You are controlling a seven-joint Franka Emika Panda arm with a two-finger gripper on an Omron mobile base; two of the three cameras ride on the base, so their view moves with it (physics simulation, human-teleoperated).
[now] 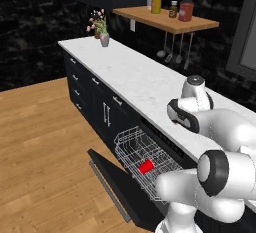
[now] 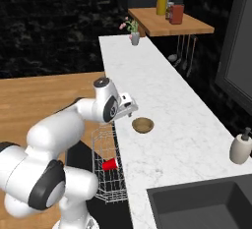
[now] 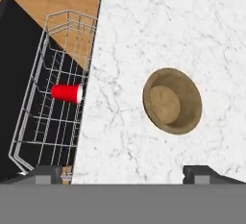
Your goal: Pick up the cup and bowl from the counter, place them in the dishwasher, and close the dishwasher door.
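The hand (image 3: 125,172) hovers above the tabletop (image 3: 144,21) with fingers spread wide, holding nothing — the bowl (image 3: 172,101) sits upright below it, while the cup (image 3: 66,93) lies sideways in the dishwasher (image 3: 19,74) rack.

Honestly nothing to read anywhere here. No words, brands, numbers or signs on anything. The jars (image 1: 186,11) up on the wooden shelf (image 1: 170,23) look like they might carry labels, but they're too small and blurry to make out a single letter. The soap bottle (image 2: 240,148) is plain, the cup (image 3: 67,93) is plain red, and the dishwasher's control strip (image 1: 167,142) is just dark with no legible markings.
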